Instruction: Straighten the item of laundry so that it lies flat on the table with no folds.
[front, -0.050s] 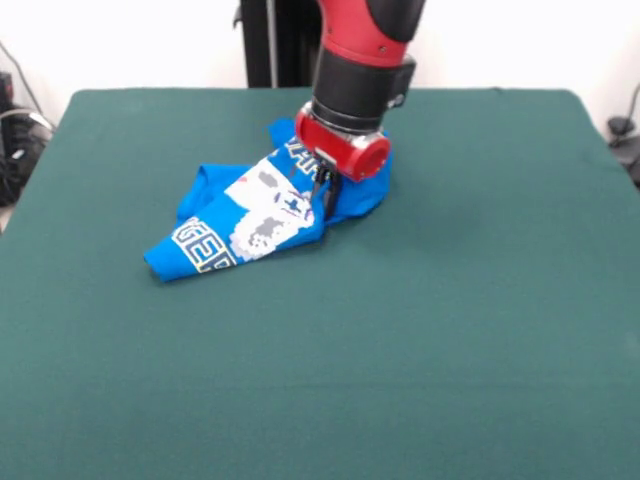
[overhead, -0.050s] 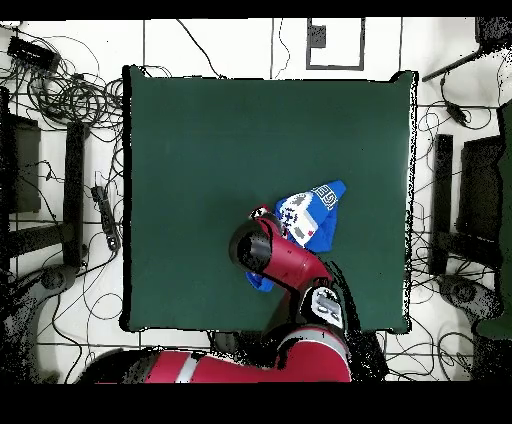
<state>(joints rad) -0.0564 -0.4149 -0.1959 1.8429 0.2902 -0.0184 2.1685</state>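
Note:
The item of laundry (front, -0.050s: 255, 220) is a bright blue T-shirt with white lettering and a white-grey pixel graphic. It lies crumpled and folded over itself on the dark green table (front, -0.050s: 450, 330), left of the middle in the front view. My gripper (front, -0.050s: 325, 192) reaches down onto the shirt's right part, beside the graphic, and touches the cloth. In the overhead view the shirt (overhead, -0.050s: 312, 212) shows right of the table's (overhead, -0.050s: 200, 150) centre. There the red arm (overhead, -0.050s: 285, 258) covers the shirt's lower left part and hides the gripper.
Cables and equipment lie on the floor around the table (overhead, -0.050s: 60, 100). Broad green cloth stretches on every side of the shirt, most of it toward the front view's near edge and right.

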